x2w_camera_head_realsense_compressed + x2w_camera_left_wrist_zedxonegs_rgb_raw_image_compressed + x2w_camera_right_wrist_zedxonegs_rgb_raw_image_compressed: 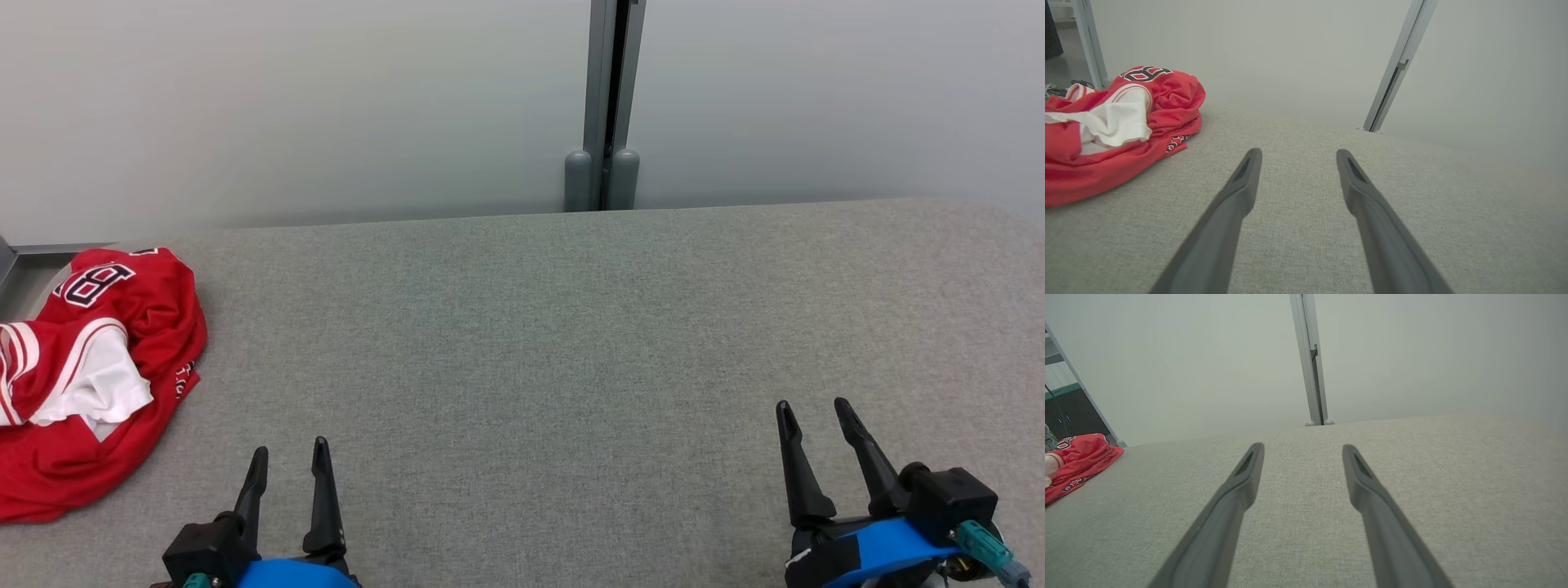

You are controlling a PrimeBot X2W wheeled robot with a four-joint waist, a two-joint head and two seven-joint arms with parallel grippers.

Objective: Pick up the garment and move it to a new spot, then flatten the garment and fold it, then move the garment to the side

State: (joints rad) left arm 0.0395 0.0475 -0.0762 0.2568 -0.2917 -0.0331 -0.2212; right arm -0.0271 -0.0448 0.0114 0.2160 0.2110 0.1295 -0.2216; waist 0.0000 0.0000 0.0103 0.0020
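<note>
At nine o'clock on the grey bench [531, 343], hard against its left edge, the garment [98, 384] lies in a crumpled heap. It is a red sports jersey with a black-and-white numeral uppermost at the far end and a white panel turned out across the middle. Part of it runs off the head view's left side, so its full spread cannot be told.

The left end effector [290, 445] hovers at seven o'clock, released with its fingers apart and nothing between them. The jersey sits near it, at about ten o'clock from its tips. The right end effector [812, 403] at five o'clock is likewise released and empty, well apart from the cloth.

The fabric looks thin, light and soft, probably a little slick. It should drape and sag rather than keep any shape, and a pinch may catch several layers at once. The raised red fold on the heap's right side, nearest the left end effector, looks the best place to grip, since it stands proud of the bench. The flat hem at the heap's near end would be harder to get under.
</note>
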